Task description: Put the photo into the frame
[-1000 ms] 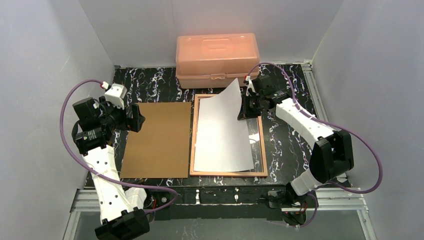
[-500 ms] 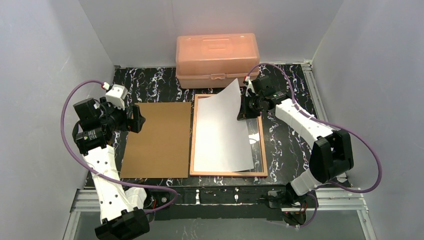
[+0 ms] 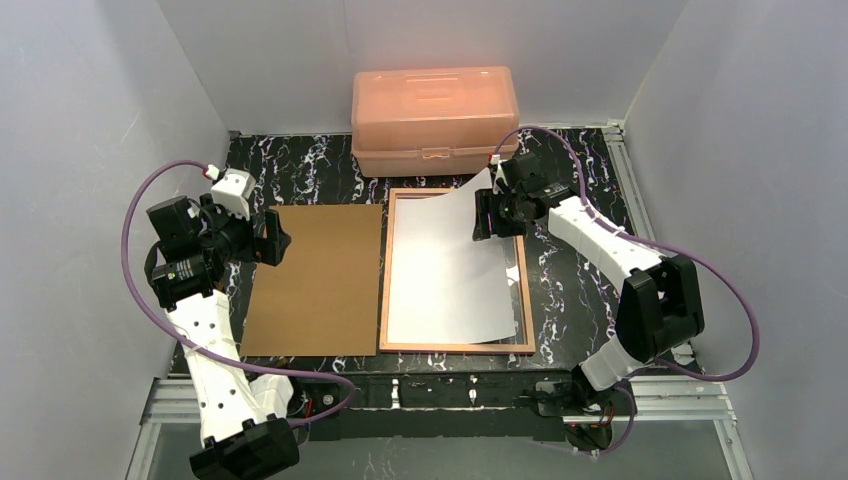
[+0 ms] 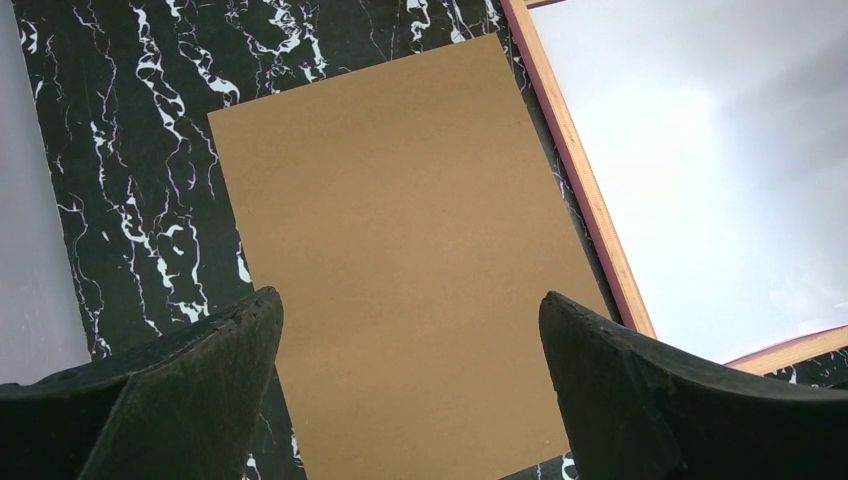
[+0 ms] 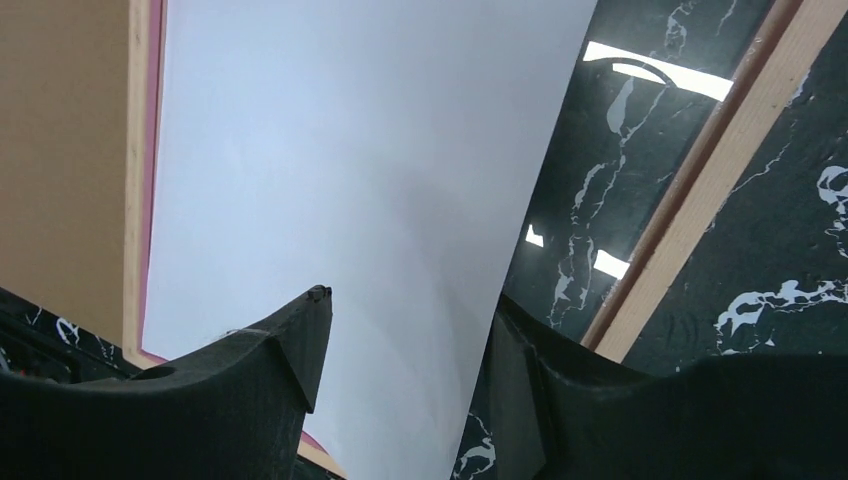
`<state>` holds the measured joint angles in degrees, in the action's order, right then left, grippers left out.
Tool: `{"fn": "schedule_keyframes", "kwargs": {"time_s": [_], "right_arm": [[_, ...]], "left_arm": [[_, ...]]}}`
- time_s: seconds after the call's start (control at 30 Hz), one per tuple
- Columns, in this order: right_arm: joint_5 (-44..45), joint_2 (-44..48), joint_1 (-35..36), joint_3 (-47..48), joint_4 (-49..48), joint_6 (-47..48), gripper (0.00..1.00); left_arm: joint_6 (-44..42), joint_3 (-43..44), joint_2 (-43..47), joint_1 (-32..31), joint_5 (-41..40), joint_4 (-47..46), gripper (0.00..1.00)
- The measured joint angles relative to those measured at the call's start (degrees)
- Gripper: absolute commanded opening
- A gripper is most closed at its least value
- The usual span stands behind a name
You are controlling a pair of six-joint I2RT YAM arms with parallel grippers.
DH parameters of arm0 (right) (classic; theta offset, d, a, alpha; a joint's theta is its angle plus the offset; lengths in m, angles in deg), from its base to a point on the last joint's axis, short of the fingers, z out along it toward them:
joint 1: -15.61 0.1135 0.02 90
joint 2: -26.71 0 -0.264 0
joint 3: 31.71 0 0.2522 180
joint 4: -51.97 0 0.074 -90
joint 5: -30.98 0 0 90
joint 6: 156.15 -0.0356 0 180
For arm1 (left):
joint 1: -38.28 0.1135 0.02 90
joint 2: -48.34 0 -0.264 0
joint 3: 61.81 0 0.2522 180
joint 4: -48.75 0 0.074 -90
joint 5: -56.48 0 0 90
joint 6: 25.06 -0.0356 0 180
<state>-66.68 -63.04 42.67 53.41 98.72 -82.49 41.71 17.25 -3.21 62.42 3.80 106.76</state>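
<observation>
**Photo lies white side up in the frame, one corner raised between parted jaws**

The frame (image 3: 455, 348) lies flat on the black marbled counter (image 3: 570, 290), just right of centre in the overhead view, with its tan-orange back edge upward. The photo (image 3: 445, 275) rests inside it with the plain white reverse up. Most of the sheet lies down on the pane. The corner at the frame's 1 o'clock curls upward, off the glass.

The right arm (image 3: 600, 240) reaches in from 3 o'clock and ends at that raised corner. In its wrist view the jaws stand parted, one finger on each side of the sheet, with a clear gap between them. The paper passes through the gap unpinched, so the jaws are released. Beside the photo's right edge, a strip of bare pane reflects light bars, bounded by the frame's wooden rail.

At 9 o'clock of the frame, just beside it, a plain brown backing board (image 3: 315, 280) lies flat. The left arm (image 3: 205, 330) hangs over the board's 9 o'clock edge. Its jaws are spread wide and hold nothing, and the board shows between the two fingers in the wrist view.

A salmon-pink lidded box (image 3: 433, 115) stands at 12 o'clock of the counter against the back wall, just beyond the frame's far rail.
</observation>
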Motion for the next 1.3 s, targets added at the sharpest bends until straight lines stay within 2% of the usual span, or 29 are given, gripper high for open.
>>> {"fn": "schedule_keyframes", "kwargs": {"time_s": [0.2, 0.4, 0.63, 0.87, 1.0, 1.17, 1.3], "right_arm": [[3.6, -0.4, -0.2, 0.0, 0.1, 1.6, 0.70], [8.5, -0.6, -1.6, 0.0, 0.3, 2.1, 0.78], [15.0, -0.6, -2.1, 0.0, 0.3, 2.2, 0.79], [16.8, 0.0, -1.1, 0.0, 0.2, 0.0, 0.77], [18.4, 1.6, 6.2, 0.0, -0.4, -3.5, 0.77], [19.8, 0.0, 22.2, 1.7, -2.5, -9.4, 0.77], [20.4, -6.1, 31.8, 7.3, -4.7, -13.9, 0.77]], "left_arm": [[-0.4, 0.0, -0.2, 0.0, 0.1, 0.6, 0.98], [-1.3, 0.0, -1.4, 0.0, 0.2, 1.8, 0.98], [-2.4, 0.0, -3.1, 0.0, 0.4, 3.9, 0.98], [-4.4, 0.8, -8.2, 0.0, -1.4, 7.2, 0.98], [-6.4, 2.3, -12.3, 0.8, -3.7, 8.9, 0.97], [-10.1, 4.7, -17.6, 5.9, -6.4, 10.5, 0.84], [-14.2, 5.0, -21.0, 9.9, -10.6, 10.2, 0.76]]}}
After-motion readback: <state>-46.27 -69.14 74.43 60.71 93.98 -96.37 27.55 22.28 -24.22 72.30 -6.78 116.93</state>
